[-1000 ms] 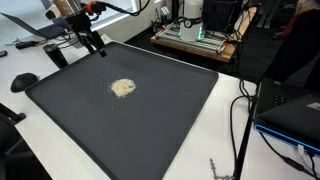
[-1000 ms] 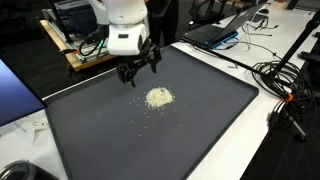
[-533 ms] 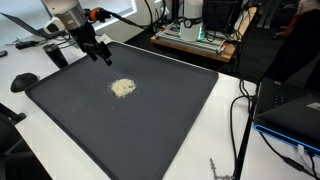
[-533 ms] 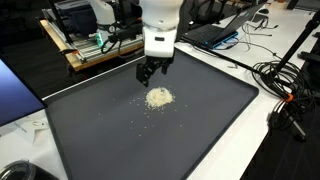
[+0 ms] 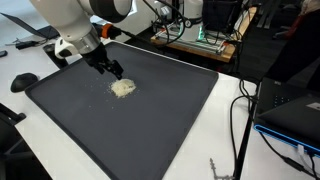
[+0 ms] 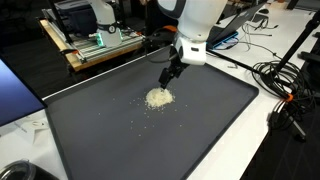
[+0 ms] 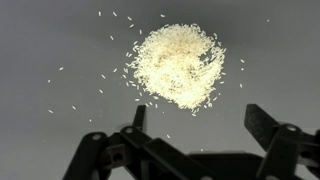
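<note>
A small heap of pale rice grains [image 5: 123,88] [image 6: 159,98] [image 7: 178,65] lies on a large dark grey mat [image 5: 160,130] [image 6: 120,140], with loose grains scattered around it. My gripper [image 5: 114,71] [image 6: 169,78] [image 7: 200,120] hangs well above the mat, clear of the heap. Its two black fingers [image 7: 267,128] stand wide apart and nothing is between them. In the wrist view the heap sits just beyond the fingertips.
The mat [image 7: 60,40] covers a white table [image 5: 215,160]. A black round object [image 5: 24,81] lies off one edge of the mat. Laptops [image 6: 215,33], cables [image 6: 285,80] and an electronics rack [image 6: 90,45] crowd the table's far sides.
The arm has swung across the mat from its far corner towards the rice heap, and the gripper is now well above the mat near it. The fingers stayed wide apart.
</note>
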